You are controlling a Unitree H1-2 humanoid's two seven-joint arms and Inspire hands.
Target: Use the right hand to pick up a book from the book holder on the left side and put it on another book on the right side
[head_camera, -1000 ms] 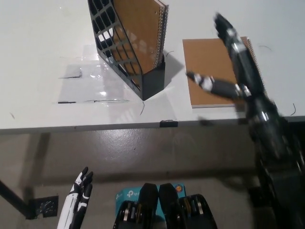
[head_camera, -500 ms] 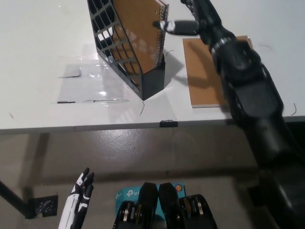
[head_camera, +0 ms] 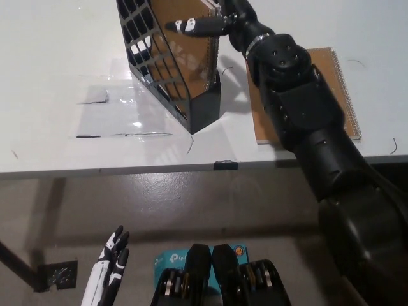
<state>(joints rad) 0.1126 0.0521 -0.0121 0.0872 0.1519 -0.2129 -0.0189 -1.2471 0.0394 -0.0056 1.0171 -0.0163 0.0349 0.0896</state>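
A: Where is the right hand (head_camera: 213,22) placed, and is anything gripped by it?

B: It is reached across to the top of the book holder (head_camera: 171,70), with one finger laid over the brown face of the upright book (head_camera: 185,48). Whether the cover is pinched cannot be told, since the rest of the hand is cut off by the picture's top edge. No lift is shown; the book is seen standing inside the holder with its spiral edge toward the arm.

A: What could be upset from this position?

B: The holder itself. It is stood near the front edge of the table (head_camera: 57,57), and a sideways pull on the book, rather than an upward one, is judged likely to drag or tip it. The wire spiral could also be snagged on the holder's black lattice.

A: And if the book is lifted free?

B: A one-sided hold on a thin cover is judged weak; the book could be swung or dropped short of its target.

A: Where is the target?

B: The second book (head_camera: 299,95) is lain flat to the right of the holder, partly covered by the black forearm, with its near corner close to the table edge. It could be nudged by the arm.

A: The left hand (head_camera: 108,274)?

B: It is held out level in front of the table, at about table-top height, at the lower left, fingers extended and nothing held
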